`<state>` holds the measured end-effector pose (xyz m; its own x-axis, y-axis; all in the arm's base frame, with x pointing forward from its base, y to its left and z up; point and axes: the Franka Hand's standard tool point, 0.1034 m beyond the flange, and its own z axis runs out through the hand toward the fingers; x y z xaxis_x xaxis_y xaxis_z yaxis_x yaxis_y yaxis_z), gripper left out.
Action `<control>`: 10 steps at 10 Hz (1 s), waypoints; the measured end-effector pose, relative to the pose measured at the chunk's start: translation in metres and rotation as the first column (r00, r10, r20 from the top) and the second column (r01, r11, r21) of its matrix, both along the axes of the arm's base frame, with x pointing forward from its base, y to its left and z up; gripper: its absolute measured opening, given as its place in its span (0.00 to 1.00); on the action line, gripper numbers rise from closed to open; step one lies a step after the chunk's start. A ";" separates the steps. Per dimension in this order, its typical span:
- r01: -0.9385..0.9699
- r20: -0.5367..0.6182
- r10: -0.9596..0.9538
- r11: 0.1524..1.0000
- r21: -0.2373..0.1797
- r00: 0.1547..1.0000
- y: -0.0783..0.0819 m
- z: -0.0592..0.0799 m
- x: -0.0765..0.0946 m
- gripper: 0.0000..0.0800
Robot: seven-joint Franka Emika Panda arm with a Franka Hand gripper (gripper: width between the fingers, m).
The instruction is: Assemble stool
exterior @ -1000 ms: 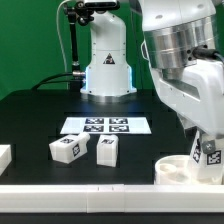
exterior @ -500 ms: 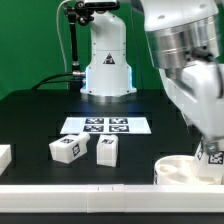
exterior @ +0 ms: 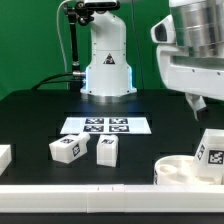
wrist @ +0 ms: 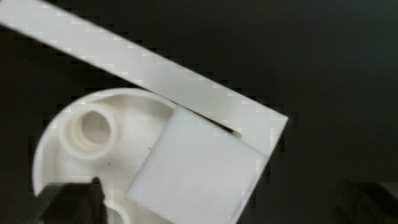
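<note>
The round white seat [exterior: 180, 169] lies at the exterior view's front right, against the front rail. One tagged white leg [exterior: 211, 148] stands tilted on its right side. My gripper [exterior: 202, 105] hangs above that leg, apart from it, with its jaws open and empty. Two more tagged legs [exterior: 66, 149] [exterior: 106, 150] lie loose on the black table left of centre. In the wrist view the seat [wrist: 93, 128] with its round socket and the leg [wrist: 199, 172] show close below, and two dark fingers are at the edge.
The marker board [exterior: 105, 125] lies flat behind the loose legs, in front of the robot base [exterior: 106, 70]. A long white rail [exterior: 80, 187] runs along the table's front edge and shows in the wrist view [wrist: 169, 68]. A white block [exterior: 4, 156] sits at the far left.
My gripper has let go of the leg at the seat and risen a little above it. The leg stays at the seat, now uncovered. The loose legs have not moved.
</note>
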<state>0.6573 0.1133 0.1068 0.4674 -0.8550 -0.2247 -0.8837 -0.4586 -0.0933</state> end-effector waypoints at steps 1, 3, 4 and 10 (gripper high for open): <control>-0.051 0.012 0.051 0.999 0.001 0.999 0.000 0.000 0.000 0.81; -0.202 0.050 0.202 0.979 -0.007 0.978 0.000 -0.001 0.000 0.81; -0.376 0.101 0.381 0.925 -0.058 0.919 0.002 -0.002 0.002 0.81; -0.807 0.196 0.820 0.568 -0.162 0.538 0.011 0.000 0.001 0.81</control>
